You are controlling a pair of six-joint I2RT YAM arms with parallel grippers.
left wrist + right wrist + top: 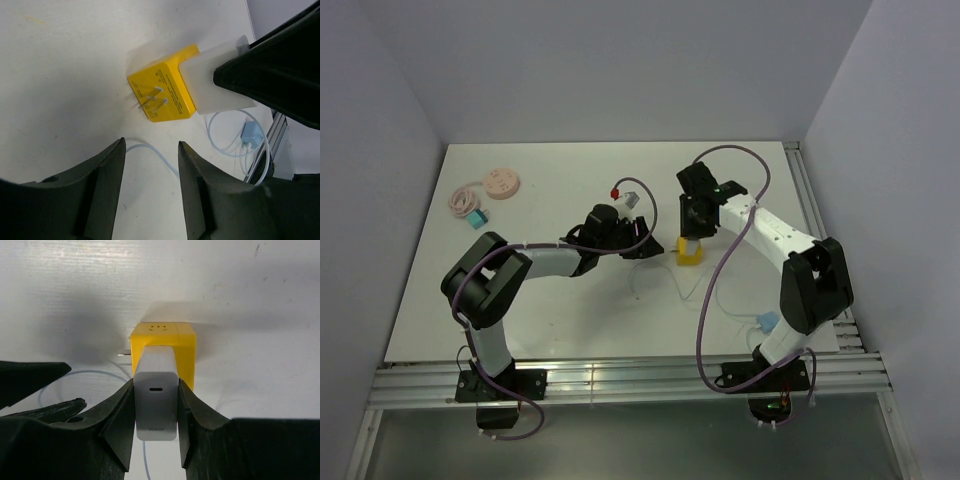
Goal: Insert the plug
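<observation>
A yellow cube adapter (690, 252) stands on the white table; it also shows in the left wrist view (162, 90) with two metal prongs pointing sideways, and in the right wrist view (185, 347). A white charger plug (156, 400) sits on top of the yellow cube, also seen in the left wrist view (212, 80). My right gripper (156, 412) is shut on the white charger from above. My left gripper (150, 150) is open and empty, low over the table just left of the cube (645, 245).
A thin white cable (150, 152) runs under my left gripper to a pale blue connector (766, 322) near the right arm's base. A grey block with a red knob (626, 194) is part of my left gripper. A pink round socket with coiled cord (500, 186) lies at the far left.
</observation>
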